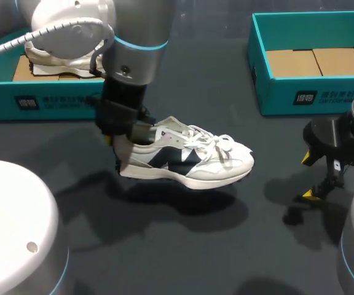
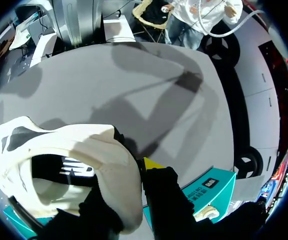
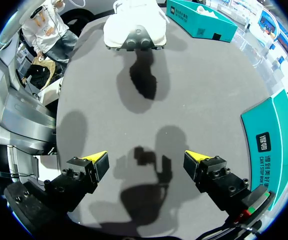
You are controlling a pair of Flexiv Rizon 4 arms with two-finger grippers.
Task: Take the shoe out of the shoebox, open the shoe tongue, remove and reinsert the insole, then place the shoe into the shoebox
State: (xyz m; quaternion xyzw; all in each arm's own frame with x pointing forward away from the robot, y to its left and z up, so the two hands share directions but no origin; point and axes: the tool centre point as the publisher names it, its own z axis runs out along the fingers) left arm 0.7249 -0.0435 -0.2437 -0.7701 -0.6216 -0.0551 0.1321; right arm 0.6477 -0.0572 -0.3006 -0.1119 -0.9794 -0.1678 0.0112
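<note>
A white sneaker (image 1: 189, 157) with dark side panels and white laces hangs a little above the dark table, toe pointing right, its shadow beneath it. My left gripper (image 1: 123, 147) is shut on the sneaker's heel collar; the left wrist view shows the heel wall (image 2: 69, 165) pinched between the black fingers of that gripper (image 2: 134, 190). My right gripper (image 1: 312, 177) stands open near the table's right side, nothing between its fingers (image 3: 146, 162). From there the sneaker (image 3: 134, 30) sits well ahead. The teal shoebox (image 1: 312, 92) at the back right holds only cardboard.
A second teal box (image 1: 42, 101) at the back left holds another pale shoe (image 1: 60, 61). The right box's wall (image 3: 279, 135) is close beside my right gripper. A teal box corner (image 2: 209, 187) shows under the left gripper.
</note>
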